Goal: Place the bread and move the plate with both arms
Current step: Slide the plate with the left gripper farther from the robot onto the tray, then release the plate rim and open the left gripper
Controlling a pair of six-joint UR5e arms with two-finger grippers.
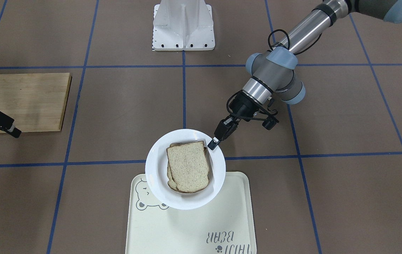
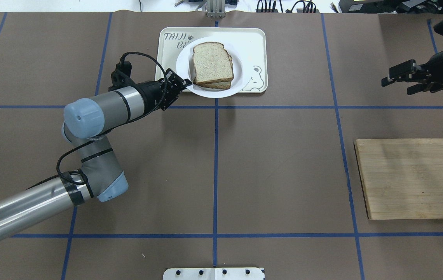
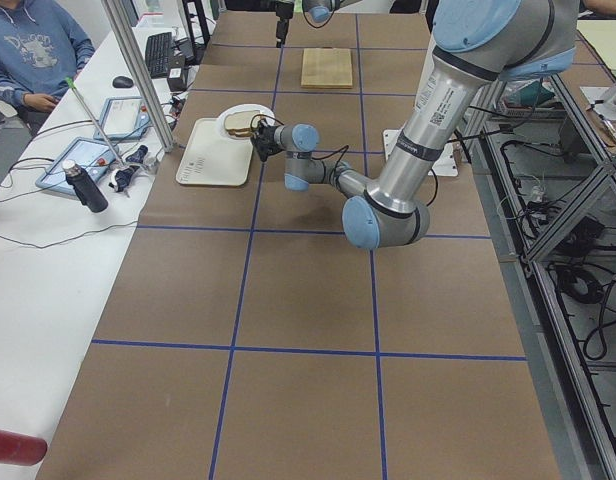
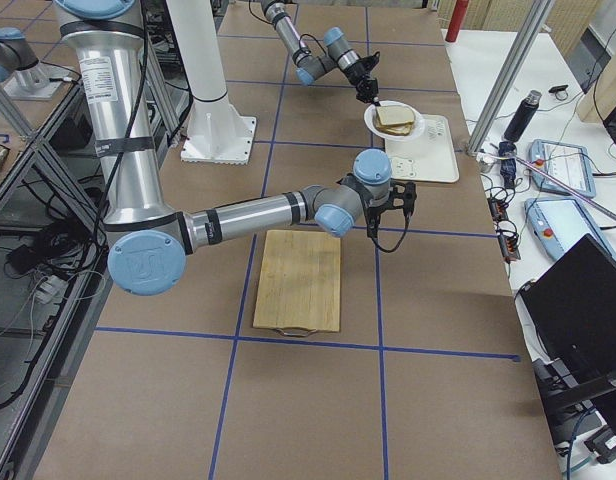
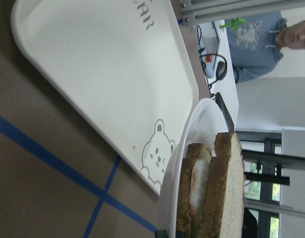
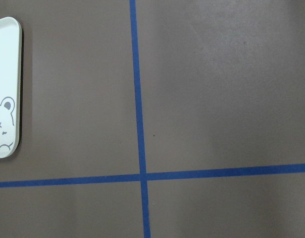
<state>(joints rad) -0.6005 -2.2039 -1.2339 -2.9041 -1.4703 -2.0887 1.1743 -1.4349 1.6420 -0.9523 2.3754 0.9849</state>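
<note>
Pinching the rim of the plate [image 1: 157, 173], the left gripper [image 1: 213, 143] was found closed to a narrow gap on that thin white edge, with the plate's round body spread out straight ahead of its fingertips. The bread [image 1: 188, 164] was carried on the plate, just beyond those fingertips along the line the gripper pointed. It was laid flat on a lower slice [image 5: 191, 198], and something pale was glimpsed between the two in the left wrist view.

The coming move was judged to turn on one relation: the whole load lay on the far side of the grip, so the plate was held by one edge only. No long axis was offered by the round plate, and the bread was nearly square. The plate overlapped the edge of the tray [image 1: 194, 229] ahead of and below the gripper. It appeared raised and tipped, though whether it was clear of the tray could not be settled.

The right gripper [image 2: 395, 87] was seen spread open and holding nothing, well apart from the plate and nearer the wooden board [image 2: 412, 179]. The left arm was by far the closer to the plate.

The plate was glossy, hard and likely slippery. The bread was soft, porous and speckled, with a dark crust. The tray was matte cream with rounded corners and a bear print.
</note>
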